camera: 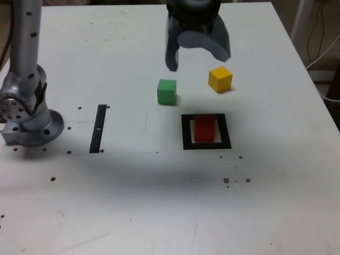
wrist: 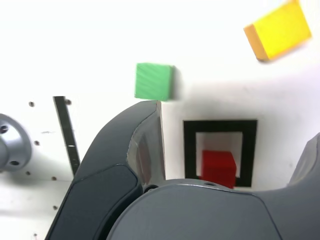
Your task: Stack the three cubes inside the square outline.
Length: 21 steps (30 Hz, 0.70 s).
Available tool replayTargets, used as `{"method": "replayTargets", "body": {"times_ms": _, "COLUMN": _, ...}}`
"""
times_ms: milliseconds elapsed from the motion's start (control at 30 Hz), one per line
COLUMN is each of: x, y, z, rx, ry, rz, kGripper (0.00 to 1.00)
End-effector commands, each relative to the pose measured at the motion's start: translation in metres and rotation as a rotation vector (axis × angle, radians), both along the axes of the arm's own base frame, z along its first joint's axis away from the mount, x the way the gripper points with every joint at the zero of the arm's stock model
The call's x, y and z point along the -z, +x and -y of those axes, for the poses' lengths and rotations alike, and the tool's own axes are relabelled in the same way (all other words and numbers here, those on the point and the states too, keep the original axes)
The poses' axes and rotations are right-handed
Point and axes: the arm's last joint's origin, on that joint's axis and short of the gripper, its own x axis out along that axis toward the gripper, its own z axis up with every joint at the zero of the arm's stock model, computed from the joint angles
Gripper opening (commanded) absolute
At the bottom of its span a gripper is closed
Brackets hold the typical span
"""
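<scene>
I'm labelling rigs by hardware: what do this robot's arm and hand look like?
The arm is a silver-grey metal tube with small dark screw holes, on a rounded silver base. The hand is dark blue-grey plastic: two broad, curved, smooth fingers. No cables or markings show.

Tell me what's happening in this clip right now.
A single robot arm is working on a white table. Its gripper hangs above the table with the jaws open and holding nothing. The red cube already sits inside the square outline. The green cube and the yellow cube lie apart on the table beyond the outline, so nothing is stacked on the red one yet.
</scene>
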Motion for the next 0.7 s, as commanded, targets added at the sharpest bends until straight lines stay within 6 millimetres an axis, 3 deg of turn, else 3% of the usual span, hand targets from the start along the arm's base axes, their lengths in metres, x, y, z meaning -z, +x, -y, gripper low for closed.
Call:
{"method": "replayTargets", "body": {"times_ms": 0, "x": 0.001, "y": 0.008, "z": -0.007, "rx": -0.029, "ry": -0.004, "rz": -0.024, "kGripper": 1.0}}
{"method": "replayTargets", "body": {"times_ms": 300, "x": -0.008, "y": 0.024, "z": -0.028, "rx": -0.098, "ry": -0.158, "rz": 0.008, "kGripper": 1.0}}
{"method": "replayTargets", "body": {"times_ms": 667, "x": 0.012, "y": 0.04, "z": -0.056, "rx": -0.189, "ry": -0.208, "rz": -0.014, "kGripper": 1.0}}
